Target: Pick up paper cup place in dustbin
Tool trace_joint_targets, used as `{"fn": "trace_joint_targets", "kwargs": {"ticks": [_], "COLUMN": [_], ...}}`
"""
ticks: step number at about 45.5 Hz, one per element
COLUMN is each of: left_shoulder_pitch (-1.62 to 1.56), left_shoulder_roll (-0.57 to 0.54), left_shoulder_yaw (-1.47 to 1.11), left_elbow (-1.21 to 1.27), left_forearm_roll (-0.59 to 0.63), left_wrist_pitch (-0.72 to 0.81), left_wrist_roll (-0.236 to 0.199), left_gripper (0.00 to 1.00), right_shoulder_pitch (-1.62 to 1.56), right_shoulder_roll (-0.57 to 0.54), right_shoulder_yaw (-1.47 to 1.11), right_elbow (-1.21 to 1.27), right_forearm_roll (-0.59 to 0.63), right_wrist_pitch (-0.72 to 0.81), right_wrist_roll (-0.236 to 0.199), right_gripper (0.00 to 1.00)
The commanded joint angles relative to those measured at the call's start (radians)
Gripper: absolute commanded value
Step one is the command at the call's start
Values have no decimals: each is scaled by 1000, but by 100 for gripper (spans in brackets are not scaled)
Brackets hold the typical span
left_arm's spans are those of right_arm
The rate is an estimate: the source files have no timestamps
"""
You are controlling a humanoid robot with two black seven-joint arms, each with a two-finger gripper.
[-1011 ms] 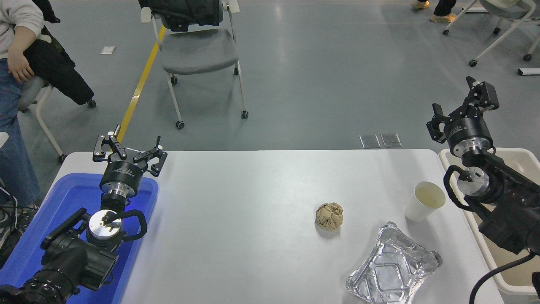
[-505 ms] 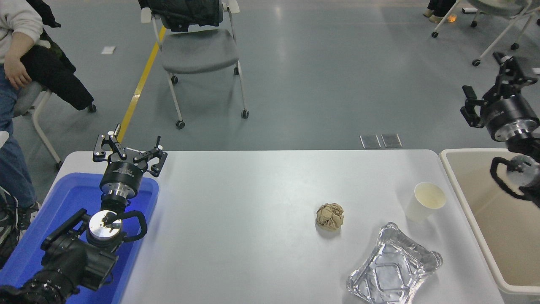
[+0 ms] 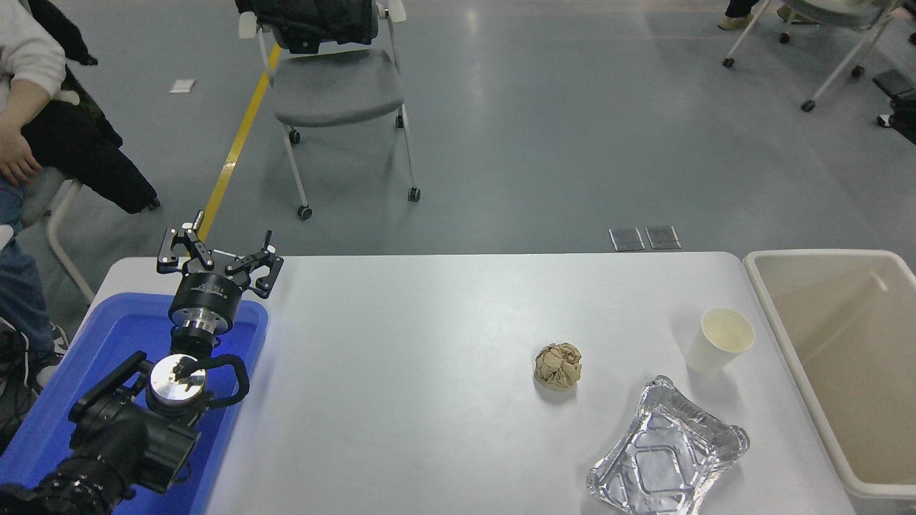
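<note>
The white paper cup [image 3: 719, 340] stands upright on the table near its right edge, its cream inside showing. Just to its right, off the table's end, sits the large beige dustbin [image 3: 816, 254], with nothing visible inside. Only a small black part of my right gripper [image 3: 903, 107] shows at the picture's right edge, high up and far behind the cup and bin. My left gripper [image 3: 218, 259] is parked open over the far end of the blue tray at the lower left, holding nothing.
A crumpled brown paper ball [image 3: 558, 365] lies left of the cup, and a crinkled silver foil tray [image 3: 667, 450] lies in front of it. The blue tray [image 3: 57, 422] fills the table's left end. A person sits at the far left beside a grey chair [image 3: 336, 89].
My right arm has swung up and to the right, off the dustbin and almost out of the picture. The cup, paper ball, foil tray and left arm have stayed put.
</note>
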Motion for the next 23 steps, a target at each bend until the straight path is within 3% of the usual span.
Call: {"fn": "trace_joint_targets", "kwargs": {"ticks": [1,11,23], "left_shoulder_pitch": [0,0,0], "left_shoulder_roll": [0,0,0], "left_shoulder_yaw": [0,0,0], "left_elbow": [0,0,0], "left_forearm_roll": [0,0,0], "left_wrist_pitch": [0,0,2], "left_wrist_roll": [0,0,0], "left_gripper": [99,99,99], "right_shoulder_pitch": [200,314,398], "right_shoulder_roll": [133,372,599], "right_shoulder_yaw": [-274,-572,-842], "right_elbow": [-1,-16,-2], "right_forearm_roll": [-151,-167,-185], "right_wrist_pitch": [2,36,212], "right_wrist_roll": [-1,-3,-3], "right_gripper": [100,100,100]}}
